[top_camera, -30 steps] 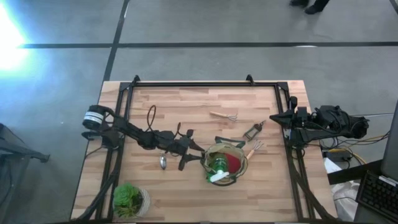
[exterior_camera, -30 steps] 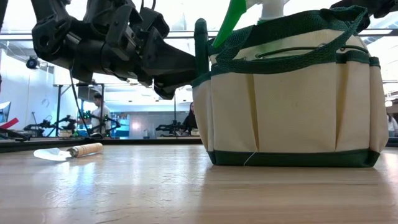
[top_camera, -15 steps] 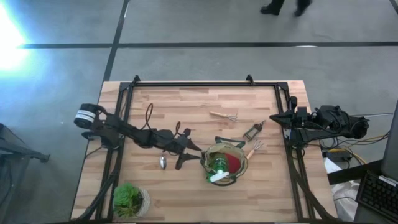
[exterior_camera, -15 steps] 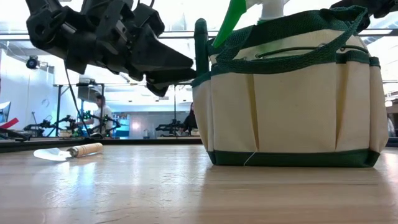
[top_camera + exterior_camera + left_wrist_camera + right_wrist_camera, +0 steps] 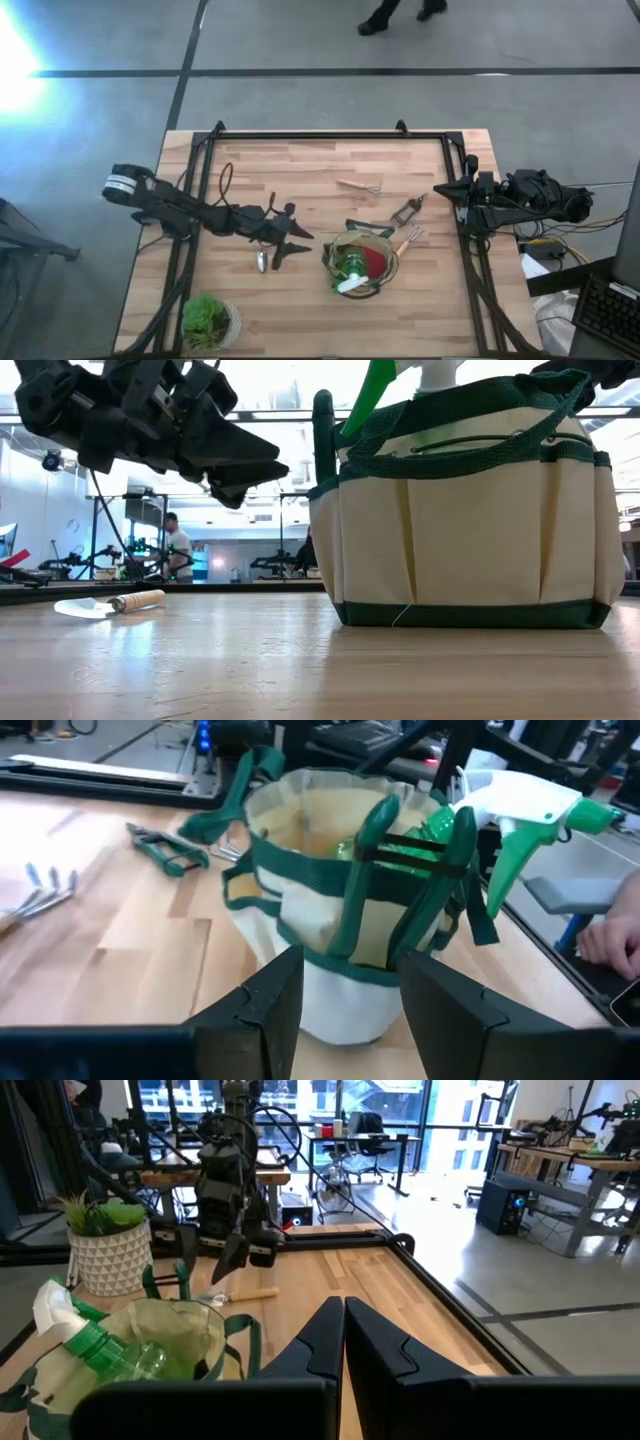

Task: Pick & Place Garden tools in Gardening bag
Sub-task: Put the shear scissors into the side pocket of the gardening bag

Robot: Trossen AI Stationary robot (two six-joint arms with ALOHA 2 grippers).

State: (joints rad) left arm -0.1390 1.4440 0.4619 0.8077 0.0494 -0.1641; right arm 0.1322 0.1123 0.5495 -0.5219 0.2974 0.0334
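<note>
Backed away from bag [image 5: 361, 264] since earlier; left gripper [image 5: 296, 243] fingers apart, empty, above trowel [image 5: 262, 261]. Next: descend onto wooden handle, centre it, close firmly. Right gripper [image 5: 343, 1342] closed, parked at table edge.

From table height the gardening bag [image 5: 470, 510] reached nearly to the right edge, and the spray bottle [image 5: 400, 375] in it was cut by the top edge. From above, the pink-red item [image 5: 373, 261] inside was too small to make out. The pruners [image 5: 165, 848] were partly hidden behind the bag's strap in the left wrist view. A person [image 5: 400, 12] on the far floor showed only as legs.
</note>
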